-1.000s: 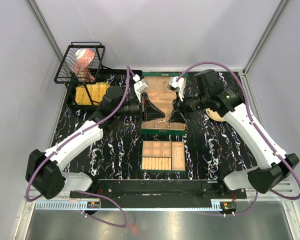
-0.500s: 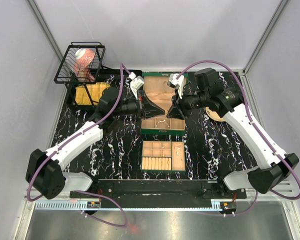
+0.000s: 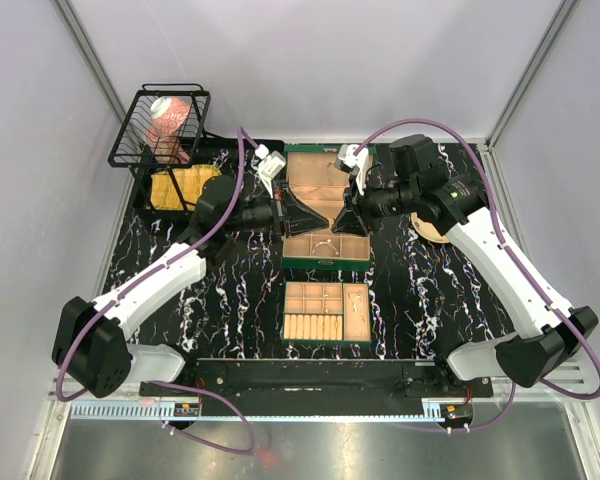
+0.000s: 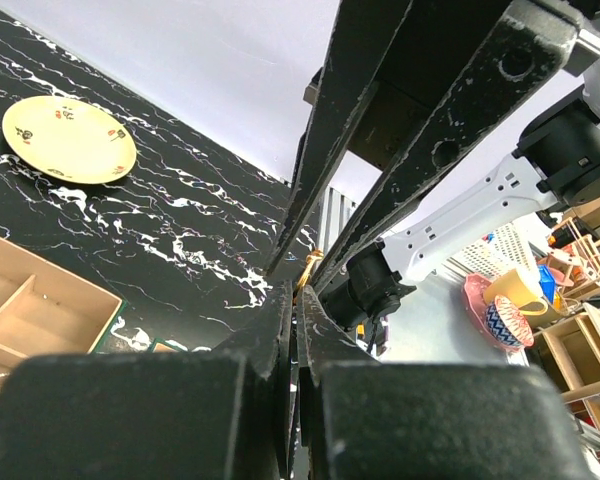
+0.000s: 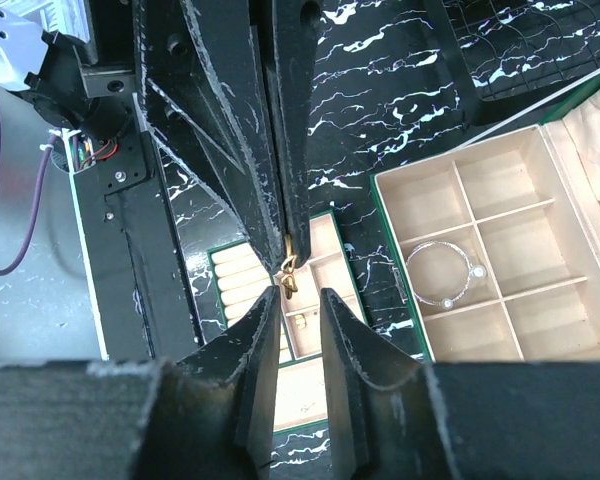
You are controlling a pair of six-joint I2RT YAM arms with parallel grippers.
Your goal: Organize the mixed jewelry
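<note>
Above the green box [image 3: 326, 262]: a small gold piece [image 5: 288, 270] hangs in the air, pinched at the very tips of the left gripper [image 4: 296, 297].
left gripper: clenched on the gold piece, its fingers pressed together with only a thin slit between them.
right gripper [image 5: 297, 297]: closing, with one fingertip on each side of the gold piece; I cannot tell whether either touches it.
bangle [image 5: 440, 272]: a thin silver ring with two small beads, lying flat in a middle compartment of the green box.
tray [image 3: 357, 310]: on the table [image 3: 230, 300] just on the near side of the green box, with beige compartments and a row of rolls along its near edge.
plate [image 4: 70, 140]: a round tan plate lying flat on the black marbled table to the right of the green box.
</note>
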